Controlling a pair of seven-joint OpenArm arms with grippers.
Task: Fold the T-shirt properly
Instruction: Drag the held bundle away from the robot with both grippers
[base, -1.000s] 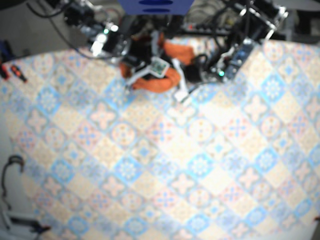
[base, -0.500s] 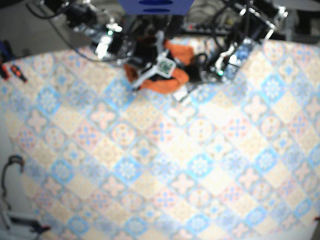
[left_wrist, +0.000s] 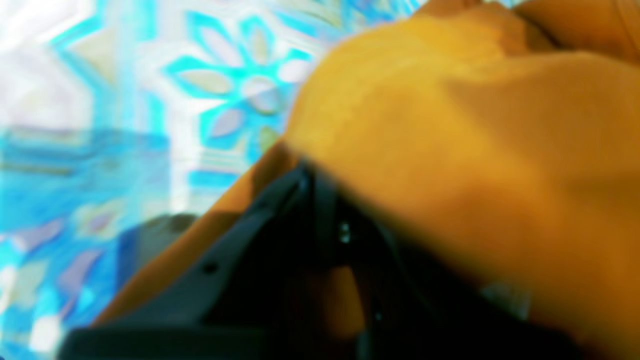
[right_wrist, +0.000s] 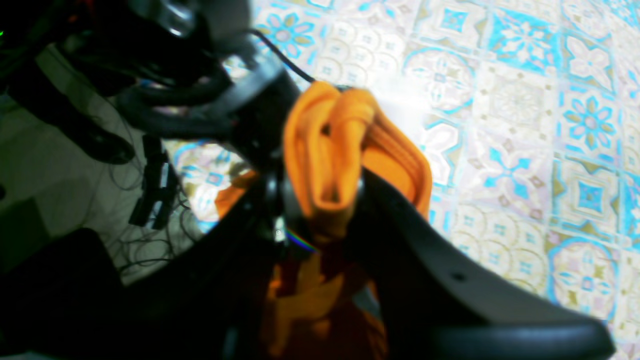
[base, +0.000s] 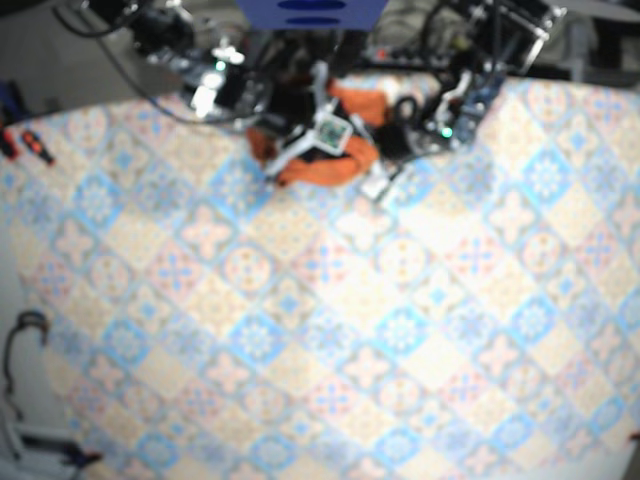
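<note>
An orange T-shirt (base: 318, 168) lies bunched at the far edge of the table (base: 400, 330). The right gripper (right_wrist: 325, 195) pinches a thick wad of it; the left gripper (left_wrist: 320, 215) is buried in cloth, its grip unclear. It would be best to drag the shirt out flat, then regrip single corners.

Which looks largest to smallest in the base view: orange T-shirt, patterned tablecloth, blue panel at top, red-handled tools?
1. Patterned tablecloth
2. Orange T-shirt, partly covered
3. Blue panel, cut by the frame; close to the T-shirt, unsure
4. Red-handled tools

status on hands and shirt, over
Right hand shut on T-shirt. Left hand against the fabric, grip unclear. T-shirt bunched at far table edge, unfolded.
</note>
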